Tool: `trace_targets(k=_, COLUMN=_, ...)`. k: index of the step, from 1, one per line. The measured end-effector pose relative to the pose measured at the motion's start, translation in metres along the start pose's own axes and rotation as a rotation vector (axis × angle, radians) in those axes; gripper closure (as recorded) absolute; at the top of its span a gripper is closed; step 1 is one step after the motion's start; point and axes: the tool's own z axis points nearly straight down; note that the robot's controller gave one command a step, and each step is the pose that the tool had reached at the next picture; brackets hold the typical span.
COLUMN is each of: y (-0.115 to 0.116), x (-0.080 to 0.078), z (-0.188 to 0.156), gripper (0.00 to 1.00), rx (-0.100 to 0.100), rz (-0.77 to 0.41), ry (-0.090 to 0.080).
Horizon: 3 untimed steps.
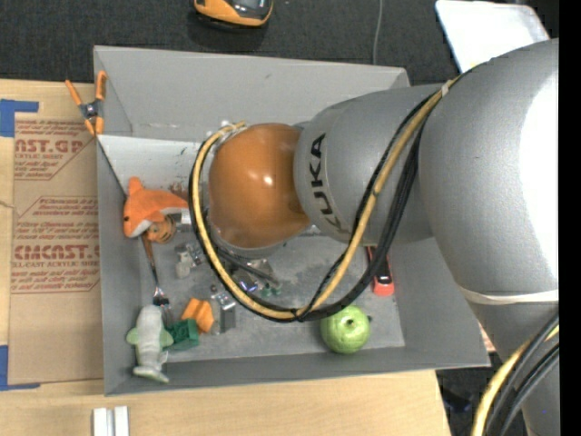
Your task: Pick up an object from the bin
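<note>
The big silver arm (427, 162) reaches in from the right and ends left of the middle, its last link lying nearly level with the KUKA lettering turned on its side. A rounded orange cover (254, 184) caps the wrist and faces upward. The gripper (243, 272) is tucked below it, only a dark bit showing at the cover's near edge. Black and yellow cables (201, 234) loop round the cover's left and near sides, then run back right along the arm.

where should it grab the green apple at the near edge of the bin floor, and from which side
Probably across the green apple's widest middle, coming straight down from above: it is round with no handle, and bare floor lies to its left and right. Close along the bin wall beside it rather than toward it.
</note>
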Motion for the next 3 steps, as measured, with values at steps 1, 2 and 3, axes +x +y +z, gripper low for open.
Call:
trace_targets(k=1, y=0.005, x=-0.017, z=0.031, gripper=0.0, rx=0.003, rz=-0.296, ry=-0.012)
trace_targets(k=2, y=-0.005, x=0.01, z=0.057, gripper=1.0, rx=-0.001, rz=0.061, ry=-0.009)
trace_targets(k=3, y=-0.005, x=0.01, z=0.057, gripper=1.0, rx=-0.001, rz=0.059, ry=-0.009)
